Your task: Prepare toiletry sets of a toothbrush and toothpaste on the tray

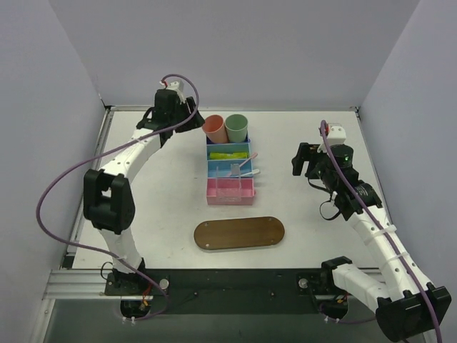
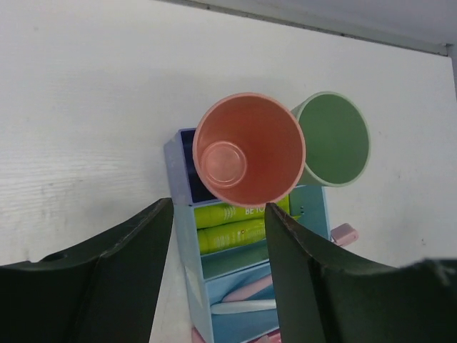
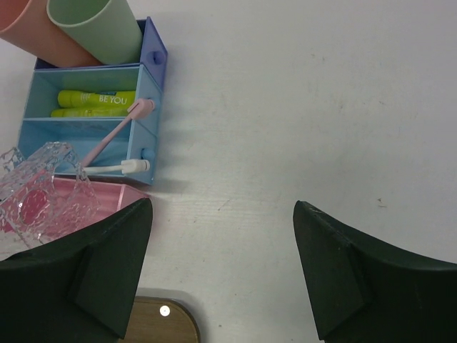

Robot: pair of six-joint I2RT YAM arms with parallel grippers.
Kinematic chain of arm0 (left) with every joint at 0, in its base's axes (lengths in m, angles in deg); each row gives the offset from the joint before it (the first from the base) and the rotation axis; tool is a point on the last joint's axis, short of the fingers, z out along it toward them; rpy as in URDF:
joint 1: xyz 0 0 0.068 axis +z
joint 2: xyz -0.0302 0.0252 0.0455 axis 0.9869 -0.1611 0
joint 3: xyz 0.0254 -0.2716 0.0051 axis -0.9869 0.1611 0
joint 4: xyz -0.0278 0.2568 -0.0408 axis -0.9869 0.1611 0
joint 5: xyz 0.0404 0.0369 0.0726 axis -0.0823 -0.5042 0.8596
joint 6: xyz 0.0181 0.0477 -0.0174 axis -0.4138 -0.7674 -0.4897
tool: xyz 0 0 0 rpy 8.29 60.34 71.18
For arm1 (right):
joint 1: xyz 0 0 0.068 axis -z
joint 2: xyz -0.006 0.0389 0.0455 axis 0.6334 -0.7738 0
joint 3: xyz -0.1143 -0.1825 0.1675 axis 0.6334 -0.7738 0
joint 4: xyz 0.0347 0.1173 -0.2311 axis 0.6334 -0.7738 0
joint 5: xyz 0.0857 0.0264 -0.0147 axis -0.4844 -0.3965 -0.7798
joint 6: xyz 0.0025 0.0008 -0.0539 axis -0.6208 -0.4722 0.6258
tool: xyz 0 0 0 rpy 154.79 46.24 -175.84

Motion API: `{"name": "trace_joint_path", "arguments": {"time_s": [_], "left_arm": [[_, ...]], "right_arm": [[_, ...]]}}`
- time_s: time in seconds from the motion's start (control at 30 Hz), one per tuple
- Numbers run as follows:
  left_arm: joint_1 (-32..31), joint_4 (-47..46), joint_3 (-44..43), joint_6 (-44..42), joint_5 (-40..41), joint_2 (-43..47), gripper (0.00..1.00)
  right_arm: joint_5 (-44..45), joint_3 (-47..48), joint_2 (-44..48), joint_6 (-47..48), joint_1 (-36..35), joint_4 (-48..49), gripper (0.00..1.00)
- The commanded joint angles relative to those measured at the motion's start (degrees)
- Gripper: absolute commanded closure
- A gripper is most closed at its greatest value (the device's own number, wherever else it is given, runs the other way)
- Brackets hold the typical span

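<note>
Grey walls (image 1: pixel 250 50) close in a white, faintly grained desk (image 1: pixel 164 186). We see the tray (image 1: pixel 239 233), a flat dark-brown wooden oval with rounded ends, lying near the front middle, well apart from both arms.

The left end effector (image 1: pixel 191 121) hangs at the back, just beside the salmon cup (image 1: pixel 213 128), with its black fingers spread. From its wrist camera the cup's round mouth sits between the fingertips, and we cannot tell whether they touch it. Below the cup, two glossy yellow-green toothpaste tubes (image 2: pixel 235 225) lie side by side in a pale blue bin (image 2: pixel 184 243).

The right end effector (image 1: pixel 305 163) hovers over the desk to the right of the bins, fingers wide apart and gripping nothing. From its camera the pink toothbrush (image 3: pixel 114 136) slants across the bin's wall. The white toothbrush (image 3: pixel 114 168) lies nearly level, its head poking past the edge.

A clear, crinkly plastic holder (image 3: pixel 43 186) sits in the pink bin (image 3: pixel 114 193), cut off at the left edge of that view. A smooth mint-green cup (image 3: pixel 93 28) stands beside the salmon one, its rim cropped. Only a corner of the tray shows there, and we cannot fully read the print on the tubes.
</note>
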Motion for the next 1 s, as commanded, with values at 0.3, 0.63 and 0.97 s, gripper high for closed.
{"name": "trace_joint_path", "arguments": {"time_s": [0.3,0.63,0.97], "left_arm": [[-0.89,4.46,-17.44,5.78,-3.77,-17.28,0.39],[-0.89,7.63,-20.16,4.29,0.01,-20.01,0.46],[-0.89,10.44,-24.65,3.93,0.97,-23.44,0.58]], "right_arm": [[-2.12,2.46,2.97,2.08,-1.32,-4.53,0.26],[-2.39,2.46,2.62,2.35,-1.41,-4.53,0.31],[-2.21,2.28,2.53,2.61,-1.41,-4.53,0.33]]}}
